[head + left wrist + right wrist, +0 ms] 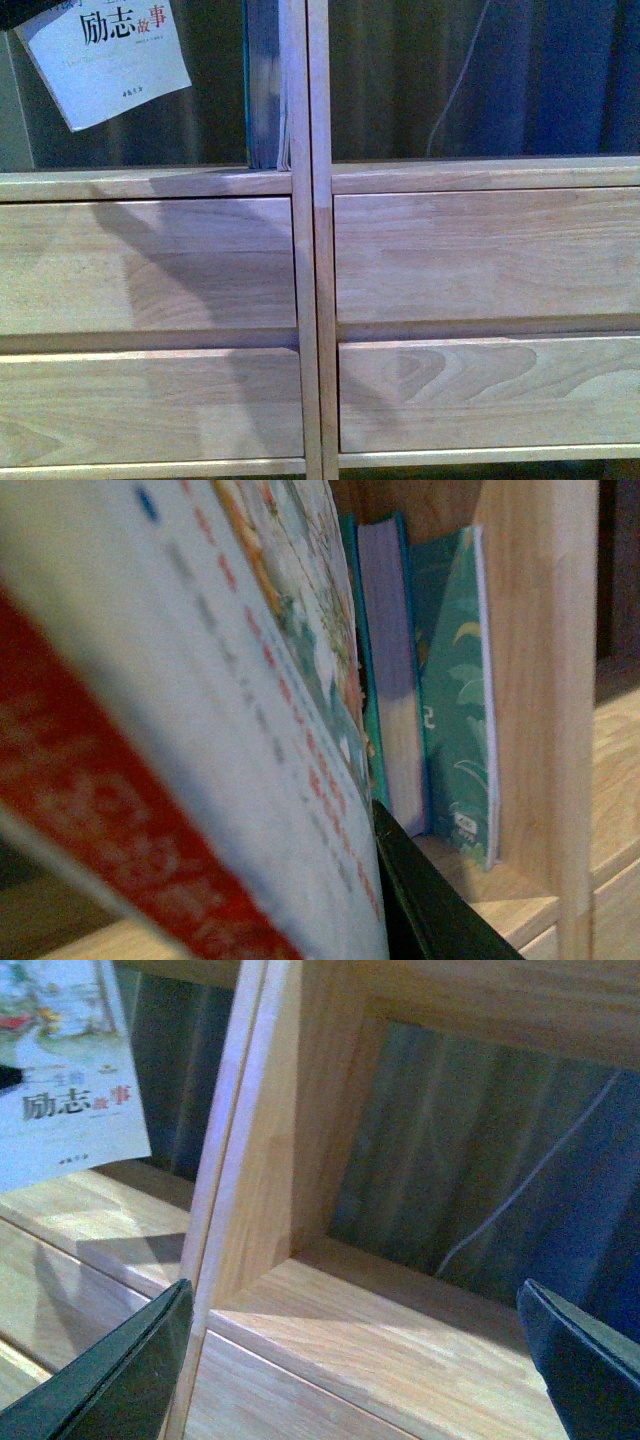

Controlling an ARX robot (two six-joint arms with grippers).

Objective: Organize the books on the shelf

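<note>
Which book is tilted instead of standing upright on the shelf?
The white paperback with Chinese characters, tilted in the air at the compartment's left; the teal books stand upright against the shelf's divider.

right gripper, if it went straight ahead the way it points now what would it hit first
Probably the floor board of the shelf's right compartment, beside the upright. The right gripper is open and aimed into that opening; if it clears the board, next is the dark curtain behind. Depth is unclear.
</note>
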